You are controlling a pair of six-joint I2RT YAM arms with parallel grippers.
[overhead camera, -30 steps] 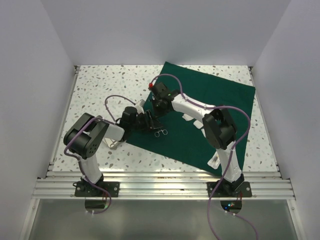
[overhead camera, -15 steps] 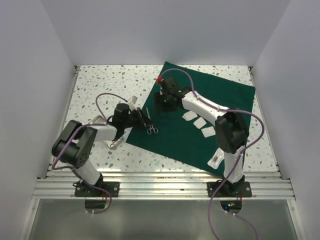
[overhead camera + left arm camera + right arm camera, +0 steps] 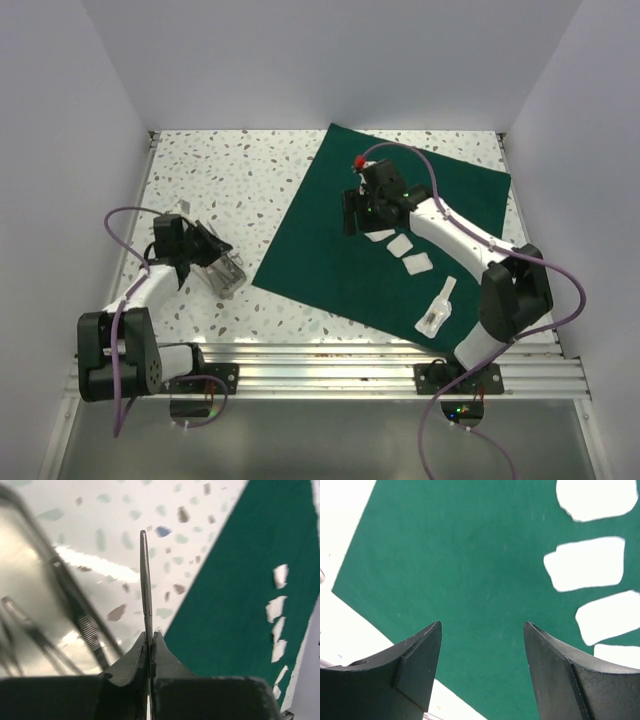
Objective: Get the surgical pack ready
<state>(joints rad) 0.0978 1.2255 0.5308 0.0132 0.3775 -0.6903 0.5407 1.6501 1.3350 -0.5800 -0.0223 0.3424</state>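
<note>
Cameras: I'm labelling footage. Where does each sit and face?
Top: above and behind the bases, looking down on both arms and the green cloth.
Left wrist: on that arm, faces along the left gripper, shut on a steel instrument, beside the tray.
Right wrist: on that arm, looking down past the open right gripper at the cloth.
All share the cloth and white pads.

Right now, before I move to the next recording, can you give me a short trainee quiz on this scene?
1. What does the left gripper hold? A) a gauze pad B) a thin steel instrument C) nothing
2. True or false: the right gripper is shut on the green drape.
3. Where does the steel tray stand?
Key: 1 B. 2 False, it is open above the drape. 3 On the speckled table, left of the drape, off it.
</note>
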